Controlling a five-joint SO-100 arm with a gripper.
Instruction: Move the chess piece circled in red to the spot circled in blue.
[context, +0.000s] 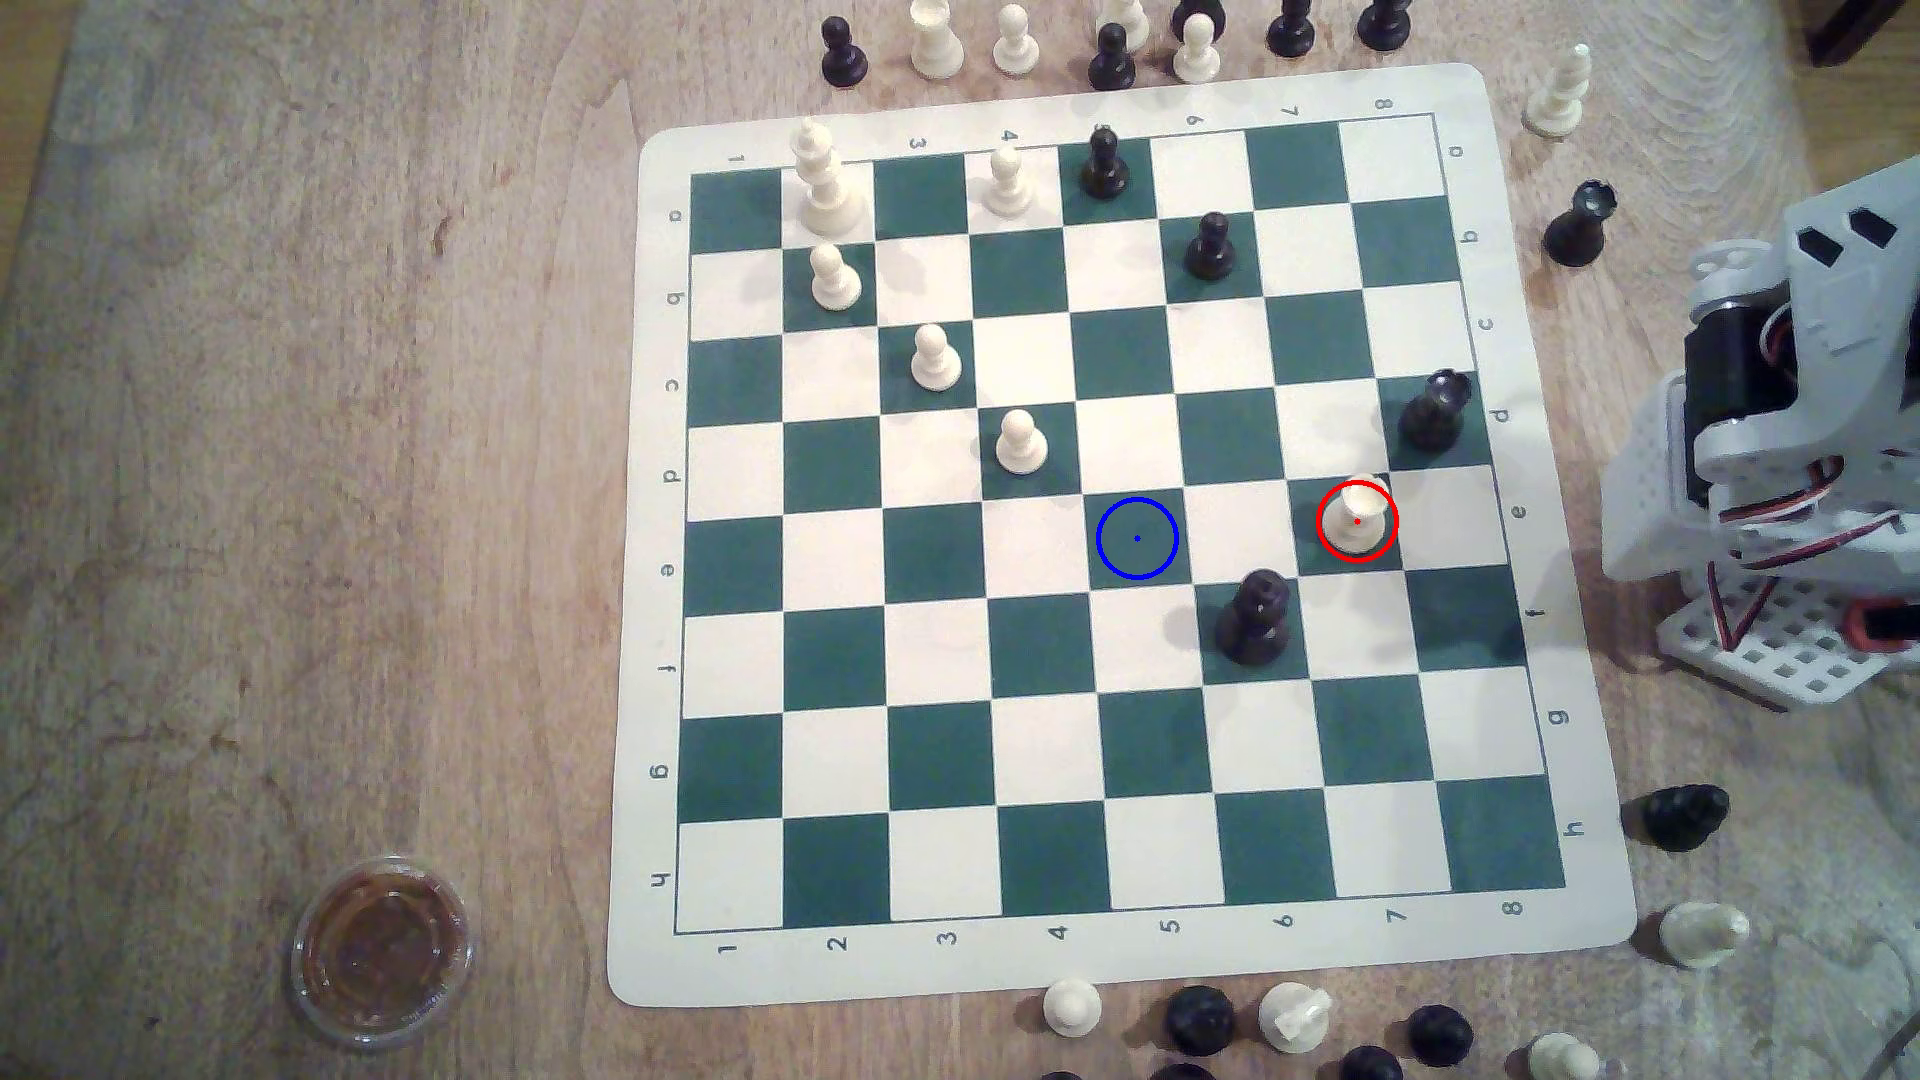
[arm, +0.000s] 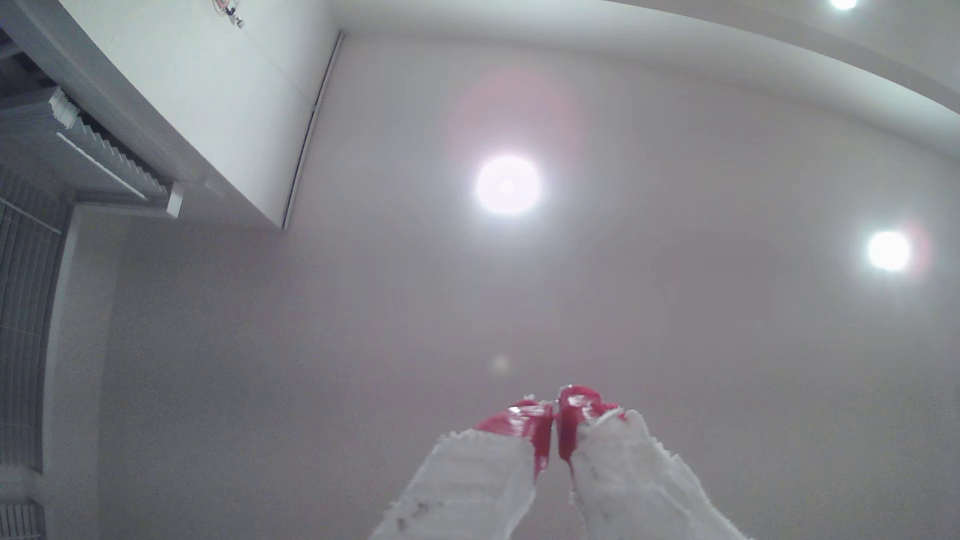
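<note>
Resting folded at the exterior view's right edge, clear of the board (context: 1538, 940), with the wrist view pointing up at ceiling lights. Showing the gripper (arm: 556, 415) closed — red-tipped fingers (arm: 524, 423) pressed together, holding nothing. Needing to open wide before descending. Standing upright near the arm, the chess piece (context: 1358, 516), ringed red on a green square. Flanking it closely: a black piece (context: 1435, 408) one square diagonally up-right in the exterior view, and a tall black piece (context: 1254, 615) diagonally below-left — calling for a vertical approach and a grasp at the narrow waist. Lying two squares further toward the exterior view's left, the spot (context: 1137, 538), unoccupied; lifting clear before traversing, lowering squarely onto the blue dot.
</note>
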